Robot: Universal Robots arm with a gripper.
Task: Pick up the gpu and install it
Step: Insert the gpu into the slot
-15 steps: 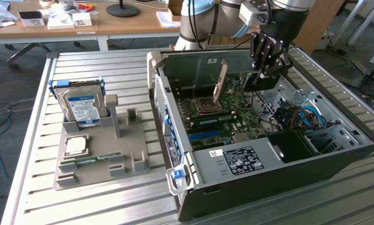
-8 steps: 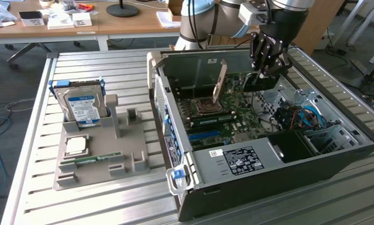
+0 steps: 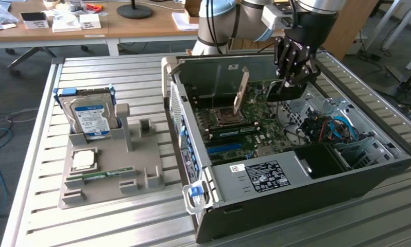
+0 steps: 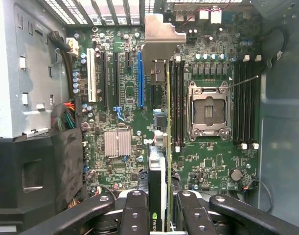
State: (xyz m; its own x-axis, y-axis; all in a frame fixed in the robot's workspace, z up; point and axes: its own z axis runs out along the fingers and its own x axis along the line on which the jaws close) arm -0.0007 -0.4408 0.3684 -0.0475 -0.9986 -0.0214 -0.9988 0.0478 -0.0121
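Pincer [image 3: 292, 81] reaches into the open computer case [image 3: 281, 200] in the exterior view, clamped on the graphics card [image 3: 284, 92], held upright over the motherboard [image 3: 250, 123]. Wrist view: both fingers [image 4: 134, 210] pinch the graphics card [image 4: 157, 171] edge-on, with its metal bracket [image 4: 159, 34] at the far end.

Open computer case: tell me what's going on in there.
The robot arm's gripper is clamped on the gpu, holding it edge-on over the motherboard inside the computer case. The card does not look seated in a slot yet. A hard drive stands in the tray beside the case.
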